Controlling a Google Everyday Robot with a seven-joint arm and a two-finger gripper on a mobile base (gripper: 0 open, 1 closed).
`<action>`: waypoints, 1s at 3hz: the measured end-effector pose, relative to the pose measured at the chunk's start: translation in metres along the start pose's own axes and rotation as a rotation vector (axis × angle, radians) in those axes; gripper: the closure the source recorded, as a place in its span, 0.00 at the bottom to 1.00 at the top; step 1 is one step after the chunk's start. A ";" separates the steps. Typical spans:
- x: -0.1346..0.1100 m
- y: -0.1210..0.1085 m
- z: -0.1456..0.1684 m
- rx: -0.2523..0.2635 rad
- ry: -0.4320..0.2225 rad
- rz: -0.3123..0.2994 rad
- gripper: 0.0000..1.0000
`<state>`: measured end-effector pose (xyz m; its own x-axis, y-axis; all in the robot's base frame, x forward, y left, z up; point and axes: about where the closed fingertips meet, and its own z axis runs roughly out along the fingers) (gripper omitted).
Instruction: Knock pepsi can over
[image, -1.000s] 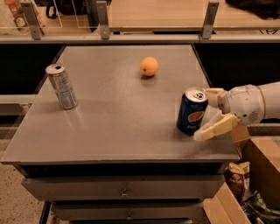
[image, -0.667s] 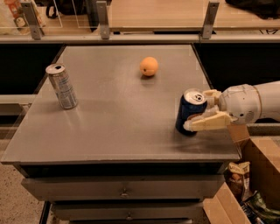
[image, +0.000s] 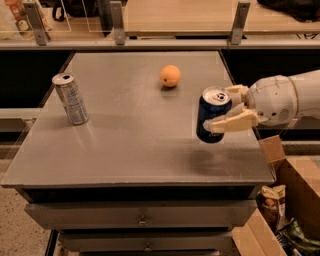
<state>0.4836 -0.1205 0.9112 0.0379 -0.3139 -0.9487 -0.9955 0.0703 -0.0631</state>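
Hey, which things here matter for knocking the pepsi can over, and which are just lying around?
Job: pepsi can; gripper, closed around it at right.
Lying about: silver can at left; orange at the back; cardboard box on the floor.

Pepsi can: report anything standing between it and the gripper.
Nothing visible does. The gripper, reaching in over the table's right edge, has its jaws closed around the pepsi can.
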 end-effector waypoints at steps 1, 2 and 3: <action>-0.029 -0.003 0.020 0.049 0.188 -0.099 1.00; -0.061 -0.001 0.046 0.101 0.414 -0.210 1.00; -0.065 0.002 0.074 0.075 0.588 -0.277 1.00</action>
<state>0.4858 -0.0298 0.9503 0.2173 -0.7937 -0.5682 -0.9463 -0.0286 -0.3220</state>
